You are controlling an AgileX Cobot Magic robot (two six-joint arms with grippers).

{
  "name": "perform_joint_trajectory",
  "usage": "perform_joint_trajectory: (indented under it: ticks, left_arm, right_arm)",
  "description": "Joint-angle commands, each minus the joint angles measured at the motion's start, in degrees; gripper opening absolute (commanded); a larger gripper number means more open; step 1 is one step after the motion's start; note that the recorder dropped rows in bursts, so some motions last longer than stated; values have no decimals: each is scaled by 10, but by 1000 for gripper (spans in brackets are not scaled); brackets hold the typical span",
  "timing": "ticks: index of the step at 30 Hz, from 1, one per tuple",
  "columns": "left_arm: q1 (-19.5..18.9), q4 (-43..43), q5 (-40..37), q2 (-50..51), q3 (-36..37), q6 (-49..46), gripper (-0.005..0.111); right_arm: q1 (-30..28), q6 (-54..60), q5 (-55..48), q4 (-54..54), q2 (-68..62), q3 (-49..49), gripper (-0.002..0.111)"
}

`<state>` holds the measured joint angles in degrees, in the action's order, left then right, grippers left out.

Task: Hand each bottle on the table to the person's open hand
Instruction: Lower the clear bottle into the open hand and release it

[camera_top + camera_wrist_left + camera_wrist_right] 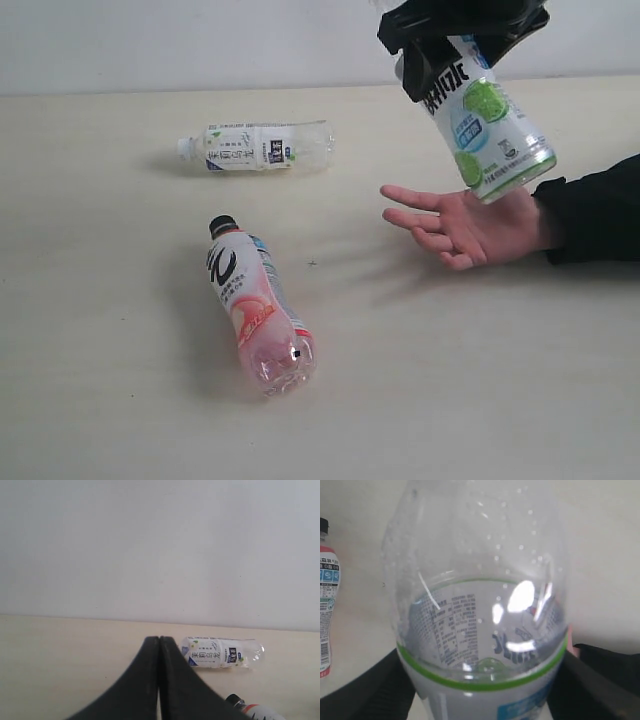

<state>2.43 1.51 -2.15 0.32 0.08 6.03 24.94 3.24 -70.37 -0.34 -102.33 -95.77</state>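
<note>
My right gripper [455, 40] is shut on a green-marked white-label bottle [488, 125], held tilted in the air with its base just above the person's open hand [465, 228]. In the right wrist view that bottle [480, 610] fills the frame between the black fingers [370, 685]. A pink-and-white bottle with a black cap [258, 305] lies on the table [100, 300]. A white-label bottle [258, 146] lies on its side farther back. My left gripper [159, 645] is shut and empty, with that white-label bottle [220, 653] just beyond its tips. A fourth bottle is not in view.
The person's black sleeve [595, 210] rests on the table at the right edge. A pale wall [200, 40] runs along the table's far side. The pink bottle's cap [235, 700] shows at the lower edge of the left wrist view.
</note>
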Motion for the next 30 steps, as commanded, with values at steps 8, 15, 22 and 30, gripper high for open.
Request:
perform_joint_trajectory:
  ticks: [8,15,22,30]
  left_arm:
    - [-1,2,0,-3,-1,2,0]
    - [-1,2,0,-3,-1,2,0]
    - [-1,2,0,-3,-1,2,0]
    - [-1,2,0,-3,-1,2,0]
  right_arm:
    - [0,-21,4,-19,-45,56,0]
    - [0,-52,4,-55,-85,67,0]
    - [0,-69,4,-79,-127,68,0]
    - [0,-93,4,-97,-154,68,0]
